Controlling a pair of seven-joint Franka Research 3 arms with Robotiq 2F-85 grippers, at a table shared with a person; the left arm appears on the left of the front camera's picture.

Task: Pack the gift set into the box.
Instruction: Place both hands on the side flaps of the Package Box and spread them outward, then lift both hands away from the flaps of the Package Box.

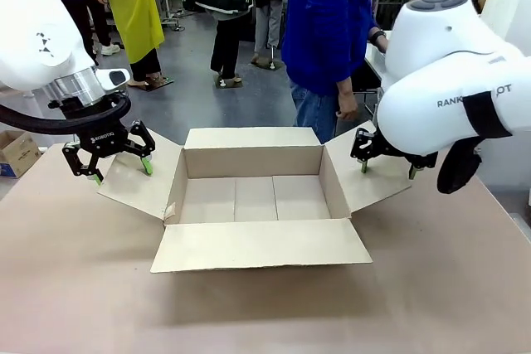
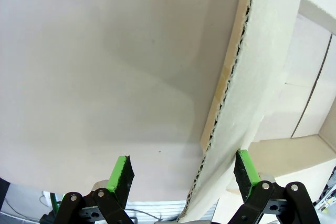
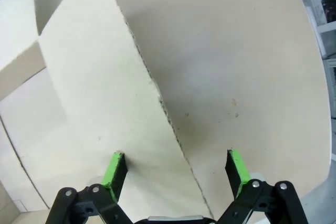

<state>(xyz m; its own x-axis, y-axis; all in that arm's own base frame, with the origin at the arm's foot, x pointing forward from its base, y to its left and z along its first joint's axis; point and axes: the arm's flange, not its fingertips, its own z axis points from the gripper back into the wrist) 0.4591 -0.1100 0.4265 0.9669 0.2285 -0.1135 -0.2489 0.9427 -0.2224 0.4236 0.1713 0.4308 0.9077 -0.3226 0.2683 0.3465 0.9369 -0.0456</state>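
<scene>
The box (image 1: 257, 246) is shown in plain brown, its cut edges ribbed with corrugation. Flanking it, the left gripper (image 1: 123, 173) and right gripper (image 1: 387, 172) are coloured black with green pads (image 2: 119, 173). Beneath the box, the table (image 1: 99, 304) is seen as pale tan; behind the box, a person's top (image 1: 328, 22) is blue.

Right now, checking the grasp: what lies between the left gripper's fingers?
The edge of the left flap of the box, in the left wrist view; the left gripper stands open around it.
</scene>
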